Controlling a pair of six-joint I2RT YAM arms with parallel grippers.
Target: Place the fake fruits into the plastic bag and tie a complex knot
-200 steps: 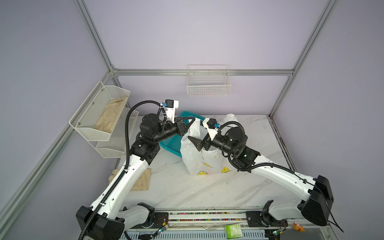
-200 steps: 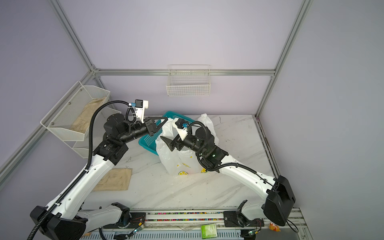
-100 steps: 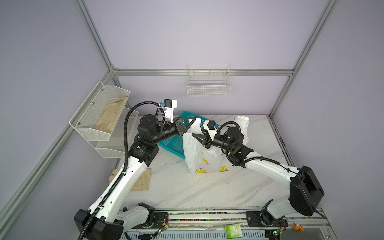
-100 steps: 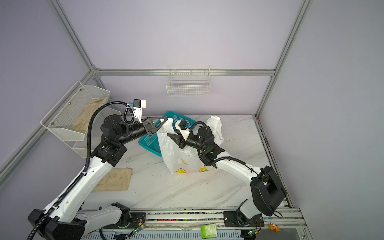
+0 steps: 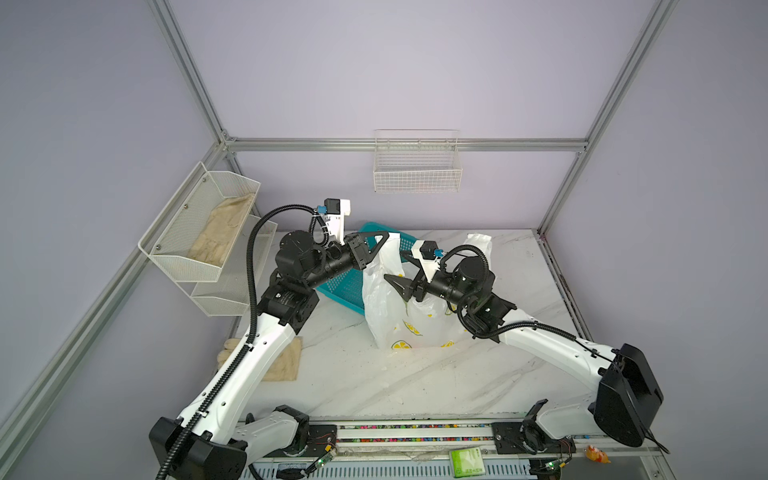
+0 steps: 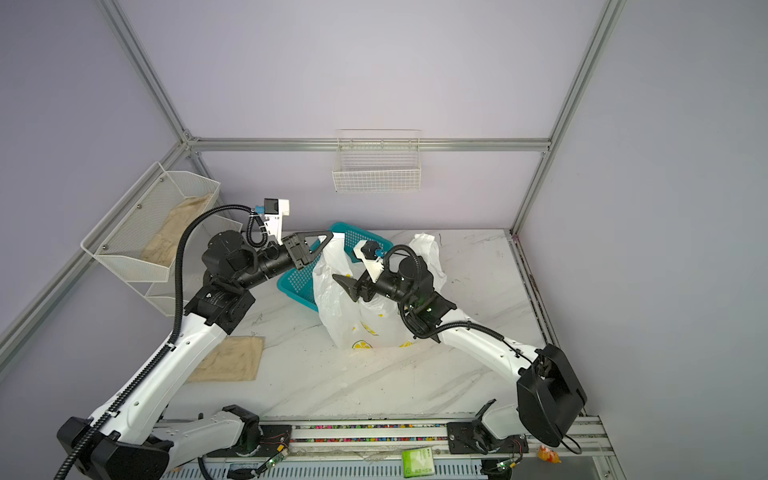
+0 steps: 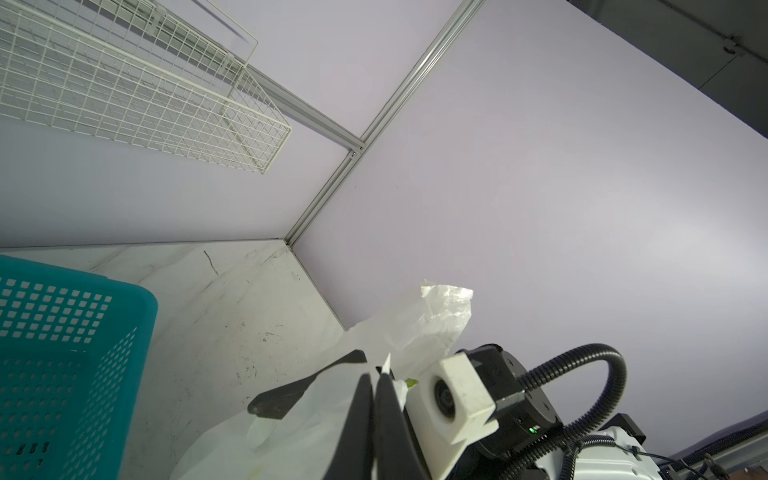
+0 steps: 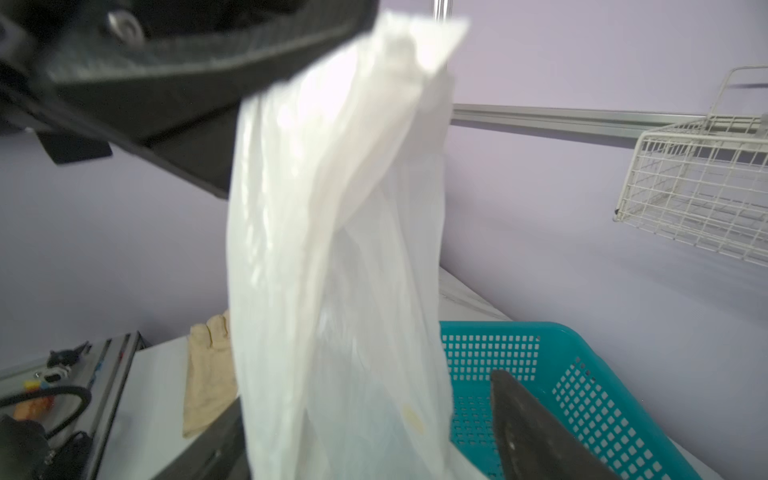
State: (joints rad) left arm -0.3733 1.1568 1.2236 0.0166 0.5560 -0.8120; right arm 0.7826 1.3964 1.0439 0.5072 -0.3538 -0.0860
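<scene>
The plastic bag (image 5: 399,316) (image 6: 353,320), white with lemon prints, stands on the marble table. One handle is pulled up taut. My left gripper (image 5: 388,236) (image 6: 330,235) (image 7: 376,376) is shut on the top of that handle (image 8: 332,249). My right gripper (image 5: 399,270) (image 6: 347,270) (image 8: 370,407) is open just below, one finger on each side of the stretched handle. The bag's other handle (image 5: 478,243) (image 7: 440,307) sticks up loose behind the right wrist. The fake fruits are not visible in any view.
A teal perforated basket (image 5: 353,286) (image 6: 303,282) (image 7: 62,353) (image 8: 561,374) lies right behind the bag, under the left gripper. One beige glove (image 5: 282,361) lies on the table's left. Another fills the wire rack (image 5: 220,232). A wire basket (image 5: 417,174) hangs on the back wall.
My right arm swung its elbow inward and back out, and its gripper ended slightly lower beside the raised handle. The left gripper kept its hold and barely moved.
</scene>
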